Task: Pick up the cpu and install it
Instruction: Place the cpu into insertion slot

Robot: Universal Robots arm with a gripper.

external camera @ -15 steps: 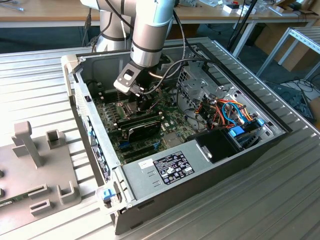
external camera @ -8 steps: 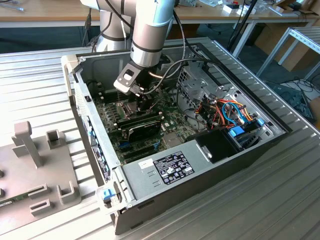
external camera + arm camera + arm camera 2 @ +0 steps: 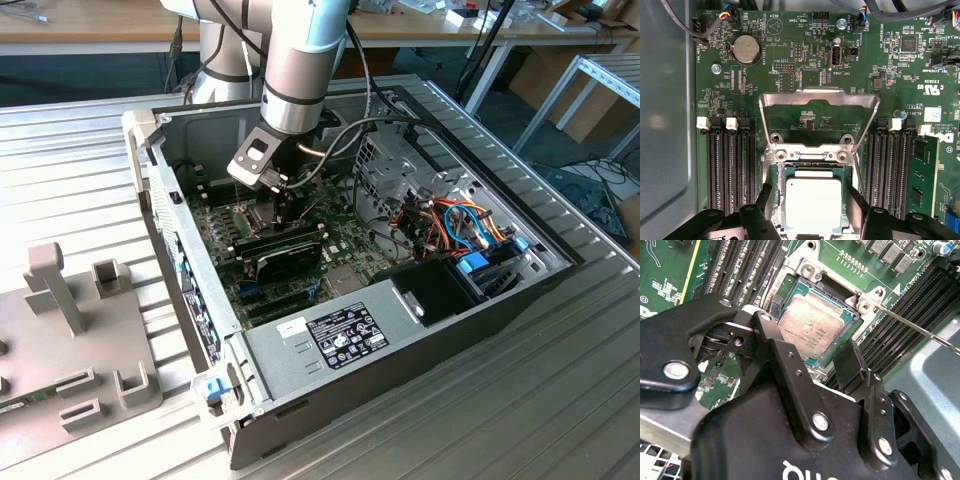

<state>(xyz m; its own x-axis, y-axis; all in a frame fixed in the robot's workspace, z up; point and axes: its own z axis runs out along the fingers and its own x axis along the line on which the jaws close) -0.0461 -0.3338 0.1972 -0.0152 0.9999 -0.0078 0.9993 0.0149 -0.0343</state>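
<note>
Green motherboard seats the square cpu (dull metal) between spread fingers.

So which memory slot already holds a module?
The slot farthest from the grey chassis wall: it holds a green memory module; the others look empty.

**Desk:** What does the arm look like?
**Photographer:** The arm is a silver-grey tube with a pale blue joint cover and a black ring. Black cables loop off the wrist.
**Desk:** And the tool?
**Photographer:** The tool has matte black linkage bars, bright round pins and white lettering on its body
</note>
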